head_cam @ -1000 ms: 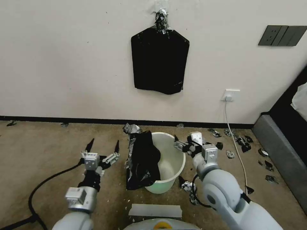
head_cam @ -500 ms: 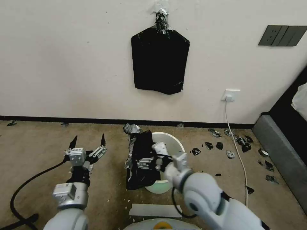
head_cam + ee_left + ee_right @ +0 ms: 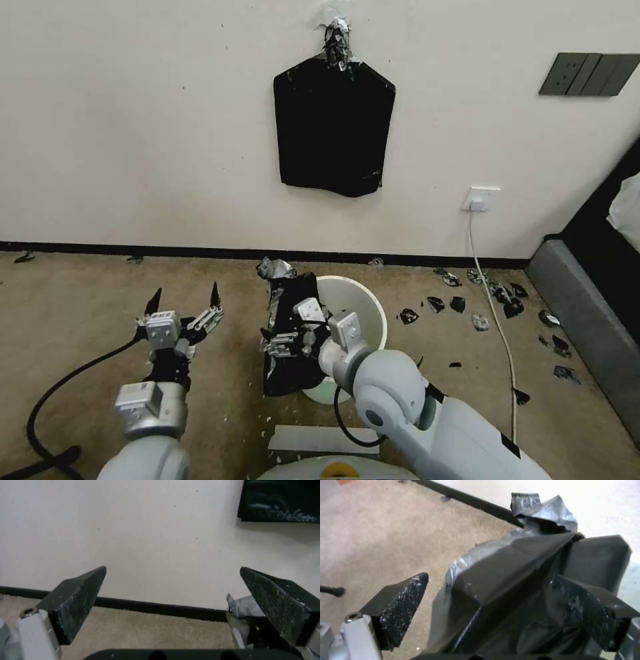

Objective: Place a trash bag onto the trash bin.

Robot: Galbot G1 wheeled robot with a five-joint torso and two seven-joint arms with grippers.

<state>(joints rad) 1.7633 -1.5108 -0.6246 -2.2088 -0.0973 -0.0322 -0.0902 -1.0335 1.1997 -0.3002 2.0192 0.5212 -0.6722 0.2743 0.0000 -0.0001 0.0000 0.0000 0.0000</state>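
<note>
The cream-white trash bin [image 3: 365, 319] stands on the carpet by the wall. The black crinkled trash bag [image 3: 293, 375] hangs over the bin's left rim and down its outside to the floor. My right gripper [image 3: 285, 328] reaches across the bin's mouth and is open, its fingers on either side of the bag's upper folds. In the right wrist view the trash bag [image 3: 520, 580] lies between the spread fingers of the right gripper [image 3: 493, 592]. My left gripper [image 3: 186, 295] hovers open and holds nothing, left of the bag. From the left wrist, the left gripper [image 3: 173, 587] faces the wall, the bag's crumpled edge [image 3: 240, 605] beside one finger.
A flat black bag pack [image 3: 333, 127] hangs on the wall above the bin. Black plastic scraps [image 3: 460, 304] litter the carpet to the right, beside a white power cable [image 3: 497, 320]. A grey furniture edge [image 3: 587, 320] stands far right. A pale sheet [image 3: 323, 439] lies near my base.
My right arm has swung left, from the right of the bin across its mouth to the bag. My left gripper drew slightly left and stays open.
</note>
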